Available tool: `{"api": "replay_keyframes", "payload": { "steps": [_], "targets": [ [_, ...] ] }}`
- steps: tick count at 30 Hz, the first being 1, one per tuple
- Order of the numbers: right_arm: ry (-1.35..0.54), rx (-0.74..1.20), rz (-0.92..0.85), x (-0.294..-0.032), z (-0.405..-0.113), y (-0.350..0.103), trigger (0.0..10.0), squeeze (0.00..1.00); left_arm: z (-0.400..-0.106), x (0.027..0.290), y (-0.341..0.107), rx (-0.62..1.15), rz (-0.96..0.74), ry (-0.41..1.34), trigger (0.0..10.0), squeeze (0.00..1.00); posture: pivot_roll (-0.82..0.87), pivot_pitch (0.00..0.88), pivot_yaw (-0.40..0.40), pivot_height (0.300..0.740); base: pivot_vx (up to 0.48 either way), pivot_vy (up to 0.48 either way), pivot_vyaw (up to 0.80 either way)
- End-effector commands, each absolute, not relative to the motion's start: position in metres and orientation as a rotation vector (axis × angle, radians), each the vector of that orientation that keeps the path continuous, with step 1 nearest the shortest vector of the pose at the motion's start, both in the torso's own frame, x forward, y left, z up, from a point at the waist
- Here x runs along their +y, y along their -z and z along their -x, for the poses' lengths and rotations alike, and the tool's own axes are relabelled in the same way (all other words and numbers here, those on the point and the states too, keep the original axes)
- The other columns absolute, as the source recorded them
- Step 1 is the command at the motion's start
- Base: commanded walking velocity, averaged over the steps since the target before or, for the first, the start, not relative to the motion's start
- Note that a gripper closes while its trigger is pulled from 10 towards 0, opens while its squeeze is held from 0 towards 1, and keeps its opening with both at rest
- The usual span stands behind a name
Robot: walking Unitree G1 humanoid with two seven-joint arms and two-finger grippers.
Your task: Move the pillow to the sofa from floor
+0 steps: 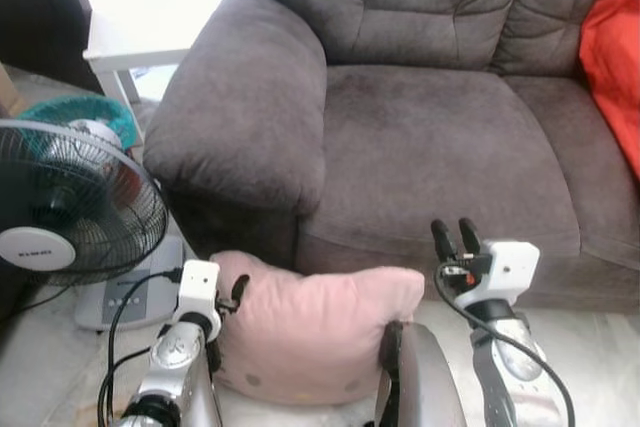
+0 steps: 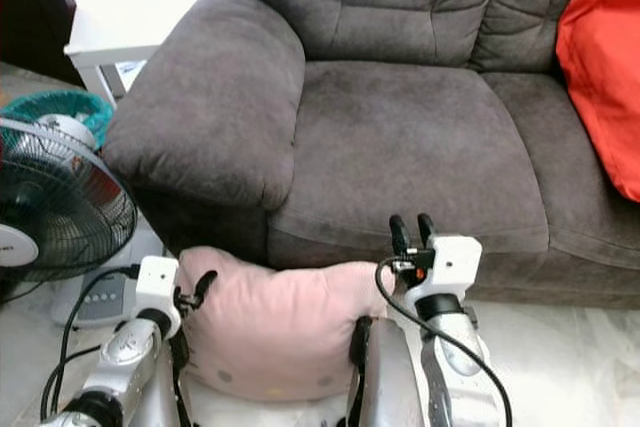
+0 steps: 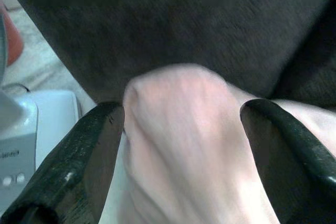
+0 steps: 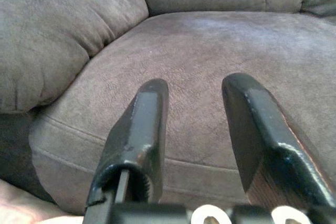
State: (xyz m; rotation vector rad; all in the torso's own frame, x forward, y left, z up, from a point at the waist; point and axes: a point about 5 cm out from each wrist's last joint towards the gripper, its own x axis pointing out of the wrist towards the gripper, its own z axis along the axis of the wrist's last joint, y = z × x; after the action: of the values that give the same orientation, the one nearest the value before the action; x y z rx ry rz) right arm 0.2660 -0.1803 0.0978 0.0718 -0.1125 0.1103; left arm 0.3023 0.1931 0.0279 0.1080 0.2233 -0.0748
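Below, at lower centre, the soft pink fabric pillow (image 1: 310, 332) lies on the floor; left end effector (image 3: 181, 129) straddles its corner, fingers wide apart; right end effector (image 1: 455, 238), raised, parted, empty, faces the grey sofa (image 1: 440, 137).

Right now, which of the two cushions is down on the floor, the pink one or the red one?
The pale pink fabric pillow lies on the floor against the sofa's front, beside the left gripper. The red-orange cushion sits up on the grey sofa.
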Motion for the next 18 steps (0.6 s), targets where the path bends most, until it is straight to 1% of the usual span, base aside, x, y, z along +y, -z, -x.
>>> {"api": "replay_keyframes", "payload": {
  "steps": [1,8,10,16,18],
  "targets": [
    [-0.106,-0.122,-0.067,-0.187,-0.264,-0.104,10.0,0.00,-0.308,0.195,-0.032,0.233,-0.064,0.072,10.0,0.00,0.00,0.102,-0.157,0.430,0.000,0.000,0.00],
    [-0.130,-0.133,-0.040,-0.194,-0.263,-0.115,10.0,0.00,-0.318,0.203,-0.040,0.244,-0.052,0.058,10.0,0.00,-0.02,0.117,-0.195,0.430,0.000,0.000,0.00],
    [-0.156,-0.130,-0.025,-0.194,-0.263,-0.119,10.0,0.00,-0.320,0.205,-0.040,0.269,-0.008,0.048,10.0,0.00,-0.04,0.127,-0.219,0.430,0.000,0.000,0.00],
    [-0.174,-0.136,-0.007,-0.198,-0.263,-0.130,10.0,0.00,-0.320,0.207,-0.037,0.307,0.015,0.031,10.0,0.00,-0.06,0.142,-0.240,0.430,0.000,0.000,0.00],
    [-0.180,-0.139,0.004,-0.202,-0.263,-0.136,10.0,0.00,-0.317,0.211,-0.033,0.344,0.009,0.002,10.0,0.00,-0.07,0.150,-0.254,0.430,0.000,0.000,0.00]
  ]
}}
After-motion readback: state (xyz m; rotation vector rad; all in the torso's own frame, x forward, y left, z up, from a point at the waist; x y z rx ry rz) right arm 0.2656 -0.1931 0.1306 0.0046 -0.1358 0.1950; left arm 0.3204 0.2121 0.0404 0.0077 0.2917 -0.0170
